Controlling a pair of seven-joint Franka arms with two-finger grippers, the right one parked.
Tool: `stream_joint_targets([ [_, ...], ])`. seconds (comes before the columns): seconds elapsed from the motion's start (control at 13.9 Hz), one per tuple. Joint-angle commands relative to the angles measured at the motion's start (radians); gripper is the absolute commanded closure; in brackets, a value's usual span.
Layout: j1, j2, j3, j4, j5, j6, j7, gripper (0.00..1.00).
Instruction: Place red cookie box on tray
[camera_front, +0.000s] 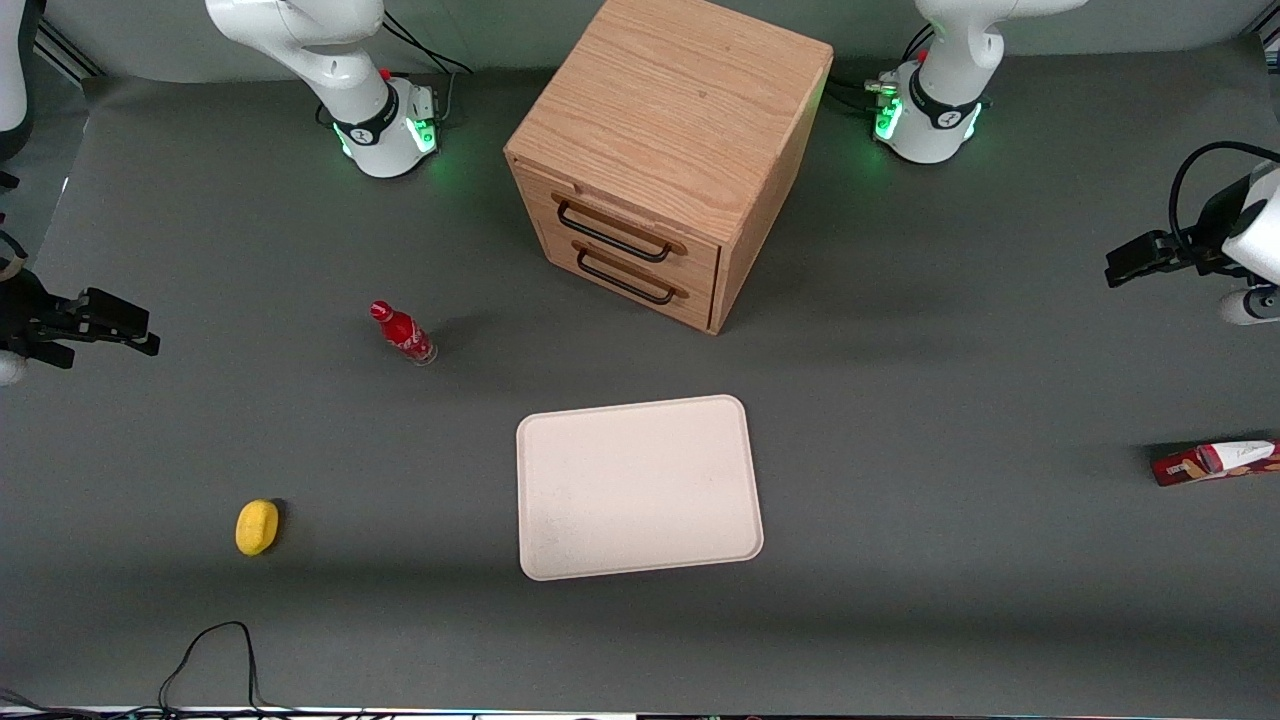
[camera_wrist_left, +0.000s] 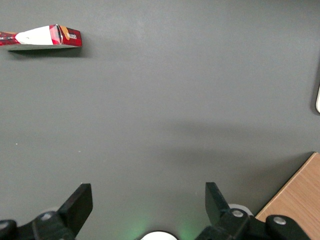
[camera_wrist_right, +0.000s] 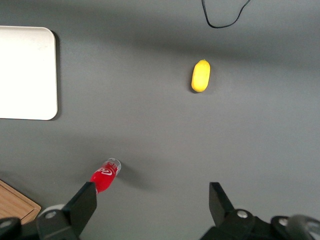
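Since the box (camera_front: 1215, 461) lies well apart from the tray (camera_front: 638, 487), nothing is done; the end effector (camera_wrist_left: 147, 200) hangs spread apart, holding nothing.

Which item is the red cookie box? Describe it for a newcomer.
From the cream tray, look toward the working arm's end of the table, below the open gripper. The red cookie box lies flat there: long, narrow, white-patched, unlike the upright red bottle.
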Motion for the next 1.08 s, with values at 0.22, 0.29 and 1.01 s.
stream_joint_targets([
  [0.22, 0.007, 0.025, -0.014, 0.053, -0.013, -0.049, 0.006, 0.00],
  [0.29, 0.009, 0.026, -0.014, 0.053, -0.012, -0.049, 0.008, 0.00],
  [1.01, 0.271, 0.159, 0.002, 0.192, 0.005, -0.057, 0.499, 0.00],
])
